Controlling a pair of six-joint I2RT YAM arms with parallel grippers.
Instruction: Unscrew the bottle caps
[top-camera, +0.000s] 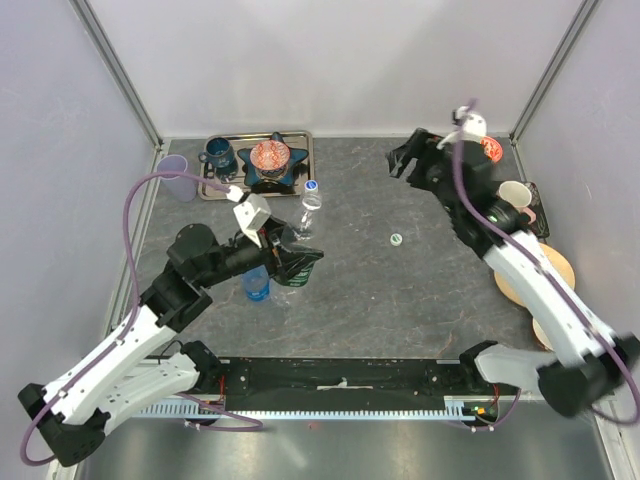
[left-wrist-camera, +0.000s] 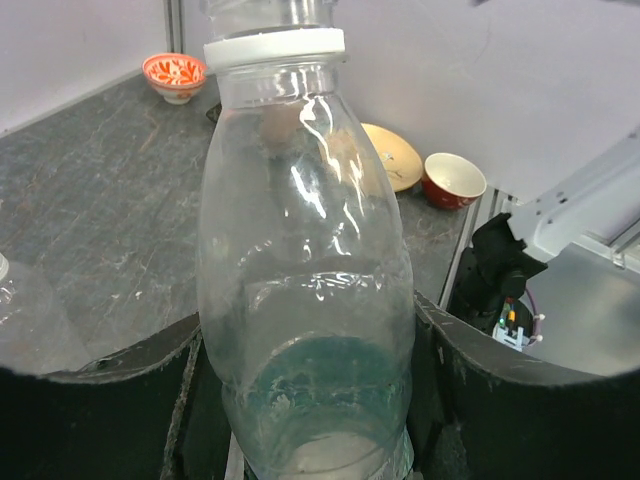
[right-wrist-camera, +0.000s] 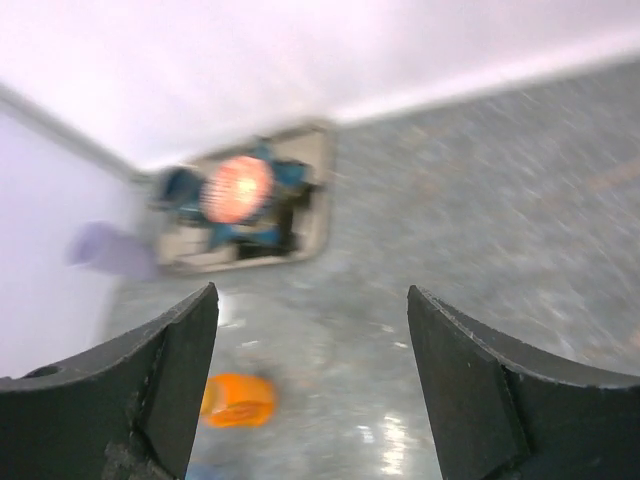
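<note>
We pinch a clear bottle (left-wrist-camera: 305, 300) in the left jaws, right jaws spread empty; one cap (top-camera: 396, 238) lies loose, so next we swap bottles.

Left arm (top-camera: 130, 345): white moulded shells, black joint housings.
Right arm (top-camera: 545, 295): same white shells and black joints, with a small green light on one joint.
Cables: one purple cable (top-camera: 128, 205) along the left arm, a second purple cable (top-camera: 458, 150) along the right.
Wrist camera block (top-camera: 252, 212): white, boxy.
Left gripper (top-camera: 292, 265): matte black.
Right gripper (right-wrist-camera: 310, 385): black wedge-shaped fingers (right-wrist-camera: 165, 385) with curved inner faces.
Base rail (top-camera: 340, 375): black bar along the tabletop's near edge.
</note>
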